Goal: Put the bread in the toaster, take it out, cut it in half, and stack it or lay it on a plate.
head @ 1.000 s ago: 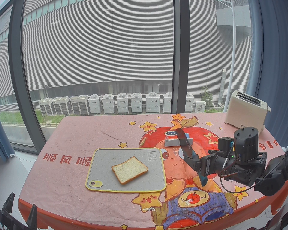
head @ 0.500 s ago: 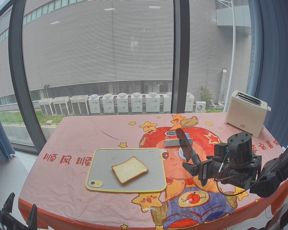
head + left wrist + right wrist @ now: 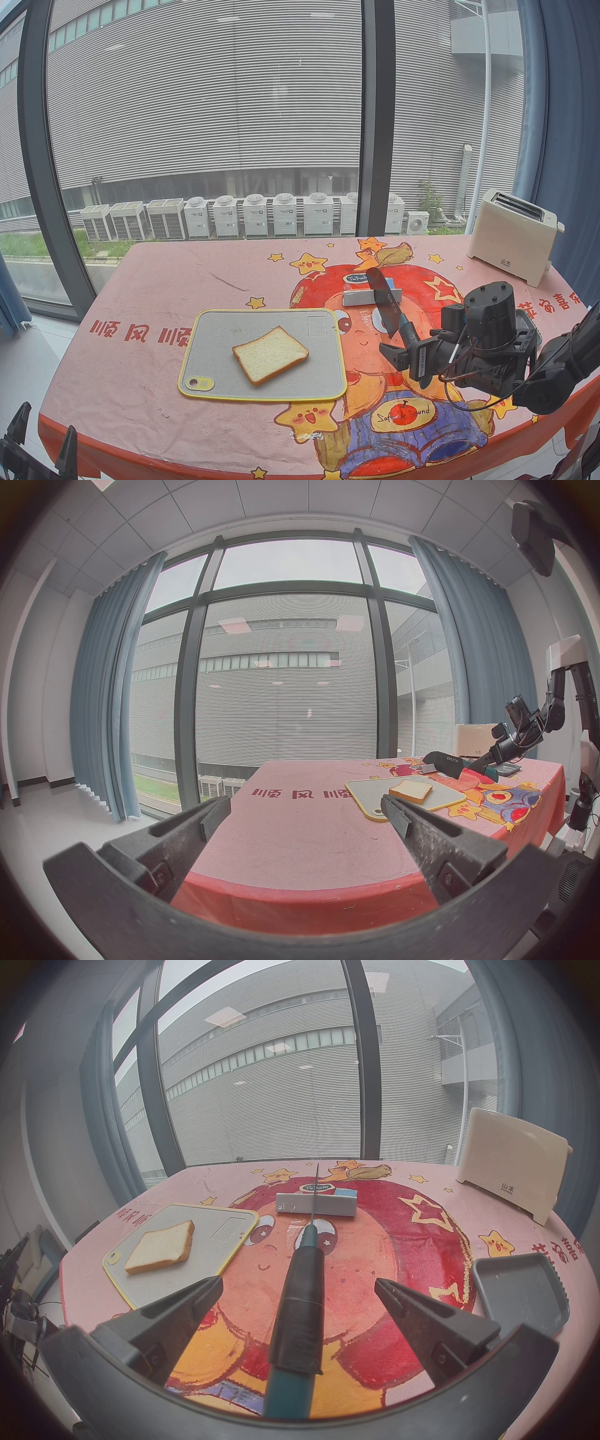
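My right claw (image 3: pixel 297 1286) is spread wide, knife (image 3: pixel 383 299) handle between the fingers, ungripped. Left claw (image 3: pixel 304 806) is released, off the table's (image 3: pixel 156 281) front-left corner. Bread (image 3: pixel 270 354) on board (image 3: pixel 212 356) near the middle.

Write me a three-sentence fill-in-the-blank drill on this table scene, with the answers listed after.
1. The bread slice lies flat on the grey ____.
2. The right gripper has its fingers ____ on either side of the handle of the knife.
3. The toaster stands at the far ____ corner of the table.
Missing words: cutting board; open; right.
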`<state>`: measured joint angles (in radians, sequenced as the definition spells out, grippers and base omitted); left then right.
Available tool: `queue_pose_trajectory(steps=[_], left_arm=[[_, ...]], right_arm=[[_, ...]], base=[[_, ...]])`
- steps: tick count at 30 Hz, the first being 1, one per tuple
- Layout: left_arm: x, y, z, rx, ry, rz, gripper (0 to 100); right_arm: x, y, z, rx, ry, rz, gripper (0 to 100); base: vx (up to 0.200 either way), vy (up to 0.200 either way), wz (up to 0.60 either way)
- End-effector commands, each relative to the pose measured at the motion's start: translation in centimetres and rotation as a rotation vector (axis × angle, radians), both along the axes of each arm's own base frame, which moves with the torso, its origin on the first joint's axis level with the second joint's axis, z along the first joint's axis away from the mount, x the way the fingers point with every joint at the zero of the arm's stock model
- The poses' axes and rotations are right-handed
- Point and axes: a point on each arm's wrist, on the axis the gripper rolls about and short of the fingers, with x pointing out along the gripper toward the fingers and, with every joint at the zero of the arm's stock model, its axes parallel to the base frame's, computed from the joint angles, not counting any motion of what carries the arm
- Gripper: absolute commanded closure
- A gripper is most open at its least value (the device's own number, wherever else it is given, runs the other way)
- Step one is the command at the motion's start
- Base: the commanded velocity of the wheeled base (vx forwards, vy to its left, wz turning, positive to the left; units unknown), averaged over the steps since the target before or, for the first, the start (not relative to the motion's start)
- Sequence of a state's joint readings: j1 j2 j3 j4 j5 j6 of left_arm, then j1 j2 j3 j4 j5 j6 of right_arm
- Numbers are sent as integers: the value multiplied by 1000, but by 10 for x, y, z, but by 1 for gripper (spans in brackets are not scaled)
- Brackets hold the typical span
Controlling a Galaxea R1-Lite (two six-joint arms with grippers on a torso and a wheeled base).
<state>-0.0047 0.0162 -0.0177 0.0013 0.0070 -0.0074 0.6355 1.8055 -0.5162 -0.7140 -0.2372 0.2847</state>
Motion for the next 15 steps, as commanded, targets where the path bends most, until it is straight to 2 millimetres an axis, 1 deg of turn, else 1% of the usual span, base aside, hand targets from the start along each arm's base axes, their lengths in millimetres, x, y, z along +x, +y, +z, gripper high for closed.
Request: queue_pose_trajectory(steps=[1,15], left_arm=[[0,0,-5,0,2,1,0],[0,0,-5,0,2,1,0]], right_arm=[[0,1,-3,-6,7,1,0],[1,2,-6,-13,17,1,0]], base=[[0,0,0],[0,0,0]])
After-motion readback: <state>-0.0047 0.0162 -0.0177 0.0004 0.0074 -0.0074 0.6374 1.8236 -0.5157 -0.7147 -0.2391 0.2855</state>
